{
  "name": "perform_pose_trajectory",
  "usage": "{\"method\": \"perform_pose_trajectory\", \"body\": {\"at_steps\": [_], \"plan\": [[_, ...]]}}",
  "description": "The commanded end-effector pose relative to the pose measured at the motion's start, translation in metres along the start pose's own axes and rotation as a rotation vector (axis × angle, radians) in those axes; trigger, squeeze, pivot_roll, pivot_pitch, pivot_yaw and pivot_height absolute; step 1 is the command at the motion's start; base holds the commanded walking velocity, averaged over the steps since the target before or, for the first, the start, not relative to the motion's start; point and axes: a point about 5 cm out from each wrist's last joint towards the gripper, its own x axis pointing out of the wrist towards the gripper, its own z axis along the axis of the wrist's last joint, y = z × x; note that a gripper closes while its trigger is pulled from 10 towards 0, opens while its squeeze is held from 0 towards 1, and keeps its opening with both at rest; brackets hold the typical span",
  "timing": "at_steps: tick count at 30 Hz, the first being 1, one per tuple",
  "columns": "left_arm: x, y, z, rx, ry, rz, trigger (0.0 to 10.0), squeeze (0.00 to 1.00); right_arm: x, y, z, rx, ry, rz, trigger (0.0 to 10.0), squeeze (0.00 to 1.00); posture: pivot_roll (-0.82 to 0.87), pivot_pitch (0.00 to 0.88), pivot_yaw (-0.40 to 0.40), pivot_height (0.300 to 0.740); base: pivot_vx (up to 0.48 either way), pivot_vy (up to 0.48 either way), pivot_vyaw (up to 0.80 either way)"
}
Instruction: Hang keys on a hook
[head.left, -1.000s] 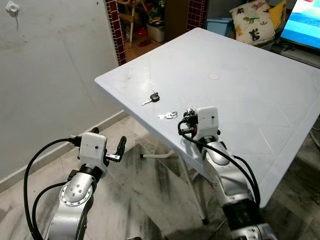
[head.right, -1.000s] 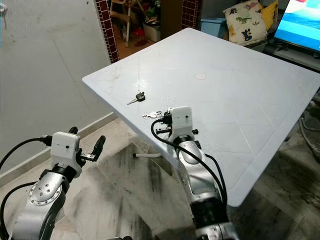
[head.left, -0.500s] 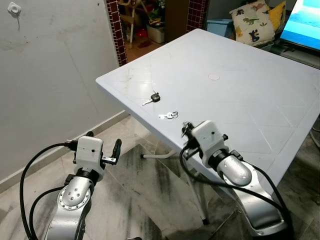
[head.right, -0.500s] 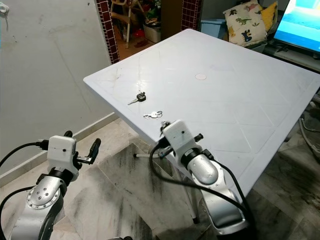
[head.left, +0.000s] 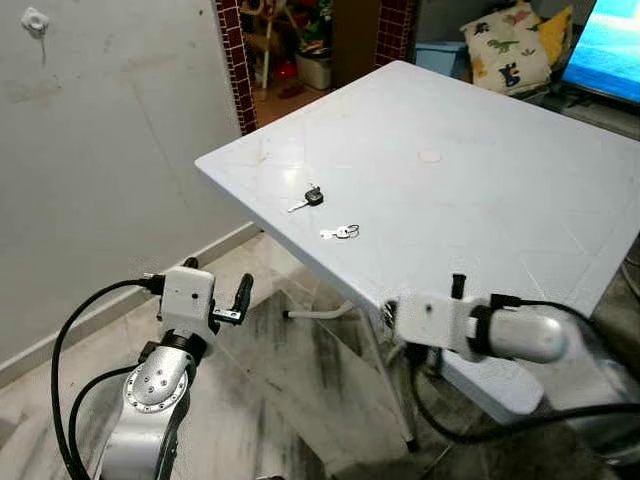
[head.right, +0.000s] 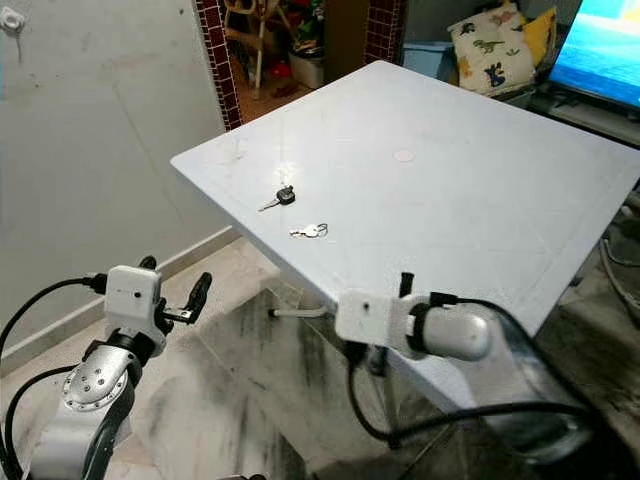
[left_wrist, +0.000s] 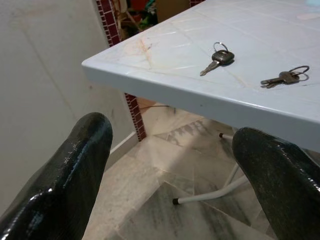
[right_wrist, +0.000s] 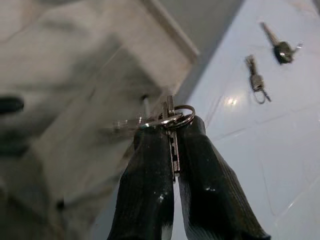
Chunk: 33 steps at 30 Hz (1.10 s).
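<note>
The right jaws (right_wrist: 172, 145) were clamped on a bunch of keys (right_wrist: 167, 120), the ring and key blades sticking out past the black fingertips (right_wrist: 150, 150). The right arm (head.left: 520, 335) pointed to the left, low by the near edge of the white counter (head.left: 500, 200), with marble floor (head.left: 300, 390) below it. Two more sets lay on the counter near its left corner: a black-headed key (head.left: 310, 197) and, just beside it toward the robot, a small silver pair on a ring (head.left: 342, 233). Both sat close to the counter's near edge, apart from each other and apart from either arm.

The left jaws (head.left: 215, 300) stood apart and held nothing, out over open floor between the grey wall (head.left: 110, 150) and the counter's corner. A wall hook (head.left: 35, 20) sat high on that wall, well apart from both arms. Beyond the counter's corner a doorway with a tiled frame (head.left: 236, 60) opened.
</note>
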Motion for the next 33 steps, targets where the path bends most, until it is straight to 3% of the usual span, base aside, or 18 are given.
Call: {"method": "perform_pose_trajectory", "body": {"at_steps": [1, 2, 7, 8, 9, 11, 13, 14, 17, 18, 19, 21, 23, 27, 28, 33], "plan": [[-0.001, 0.0, -0.002, -0.001, 0.009, -0.008, 10.0, 0.0, -0.005, -0.001, 0.008, -0.043, -0.034, 0.042, 10.0, 0.0, -0.03, 0.042, 0.058, 0.74, 0.0, 0.0, 0.0], [-0.001, -0.001, -0.002, -0.005, 0.01, -0.013, 10.0, 0.0, -0.01, 0.001, 0.01, -0.032, -0.053, 0.096, 10.0, 0.0, -0.03, 0.041, 0.057, 0.74, 0.0, 0.0, 0.0], [0.001, -0.004, -0.002, -0.009, 0.008, -0.023, 10.0, 0.0, -0.013, 0.002, 0.018, 0.011, -0.125, 0.141, 10.0, 0.0, -0.04, 0.041, 0.056, 0.74, 0.0, 0.0, 0.0], [0.002, -0.006, -0.002, -0.01, 0.007, -0.029, 10.0, 0.0, -0.009, -0.006, 0.029, 0.045, -0.221, 0.07, 10.0, 0.0, -0.04, 0.04, 0.055, 0.74, 0.0, 0.0, 0.0], [0.002, -0.006, -0.002, -0.01, 0.006, -0.031, 10.0, 0.0, -0.004, -0.021, 0.04, 0.055, -0.301, -0.075, 10.0, 0.0, -0.04, 0.04, 0.054, 0.74, 0.0, 0.0, 0.0], [0.003, -0.006, -0.001, -0.01, 0.004, -0.032, 10.0, 0.0, 0.0, -0.046, 0.052, 0.096, -0.381, -0.31, 10.0, 0.0, -0.03, 0.039, 0.054, 0.74, 0.0, 0.0, 0.0], [0.003, -0.006, -0.001, -0.009, 0.003, -0.031, 10.0, 0.0, 0.001, -0.061, 0.055, 0.1, -0.382, -0.468, 10.0, 0.0, -0.03, 0.038, 0.053, 0.74, 0.0, 0.0, 0.0], [0.003, -0.006, -0.001, -0.009, 0.002, -0.027, 10.0, 0.0, 0.001, -0.073, 0.053, 0.13, -0.361, -0.61, 10.0, 0.0, -0.03, 0.038, 0.052, 0.74, 0.0, 0.0, 0.0], [0.003, -0.005, -0.001, -0.007, 0.0, -0.023, 10.0, 0.0, 0.005, -0.074, 0.046, 0.112, -0.277, -0.667, 10.0, 0.0, -0.03, 0.037, 0.051, 0.74, 0.0, 0.0, 0.0], [0.003, -0.005, -0.001, -0.007, 0.0, -0.022, 10.0, 0.0, 0.007, -0.072, 0.043, 0.063, -0.23, -0.666, 10.0, 0.0, -0.03, 0.038, 0.051, 0.74, 0.0, 0.0, 0.0], [0.003, -0.005, -0.001, -0.007, 0.0, -0.022, 10.0, 0.0, 0.019, -0.053, 0.032, 0.023, -0.147, -0.48, 10.0, 0.0, -0.03, 0.039, 0.053, 0.74, 0.0, 0.0, 0.0], [0.003, -0.006, -0.001, -0.006, 0.001, -0.024, 10.0, 0.0, 0.027, -0.032, 0.023, 0.032, -0.116, -0.288, 10.0, 0.0, -0.03, 0.039, 0.054, 0.74, 0.0, 0.0, 0.0], [0.003, -0.006, -0.001, -0.006, 0.001, -0.027, 10.0, 0.0, 0.027, -0.024, 0.022, -0.017, -0.115, -0.228, 10.0, 0.0, -0.03, 0.04, 0.057, 0.74, 0.0, 0.0, 0.0], [0.004, -0.006, -0.001, -0.006, 0.001, -0.033, 10.0, 0.0, 0.025, -0.022, 0.02, 0.019, -0.115, -0.187, 10.0, 0.0, -0.03, 0.04, 0.059, 0.74, 0.0, 0.0, 0.0], [0.004, -0.007, -0.001, -0.006, 0.002, -0.035, 10.0, 0.0, 0.023, -0.017, 0.019, -0.017, -0.105, -0.141, 10.0, 0.0, -0.03, 0.039, 0.059, 0.74, 0.0, 0.0, 0.0], [0.005, -0.007, -0.001, -0.005, 0.001, -0.04, 10.0, 0.0, 0.02, -0.008, 0.017, 0.066, -0.12, -0.021, 10.0, 0.0, -0.03, 0.04, 0.059, 0.74, 0.0, 0.0, 0.0]]}}
